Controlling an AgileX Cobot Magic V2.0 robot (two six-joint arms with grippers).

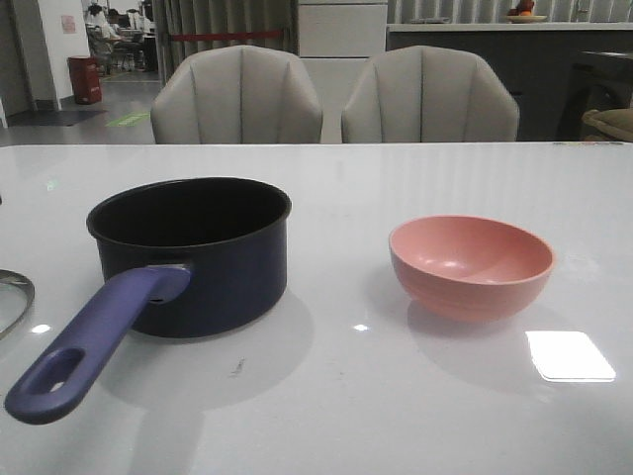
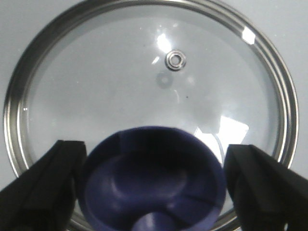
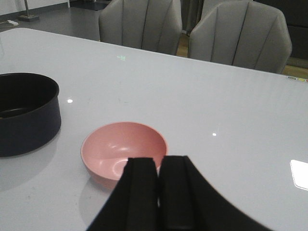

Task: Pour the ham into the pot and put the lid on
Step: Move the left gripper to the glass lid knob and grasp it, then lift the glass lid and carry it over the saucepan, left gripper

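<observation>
The dark navy pot stands on the table at the left, its purple-blue handle pointing toward the front edge. Its inside is black and shadowed. No ham shows in any view. The glass lid lies flat on the table; only its steel rim shows at the far left of the front view. My left gripper is open, one finger on each side of the lid's blue knob. My right gripper is shut on nothing, hanging over the table just short of the pink bowl.
The pink bowl sits at the right of the pot and looks empty in both views. Two grey chairs stand behind the far table edge. Neither arm shows in the front view.
</observation>
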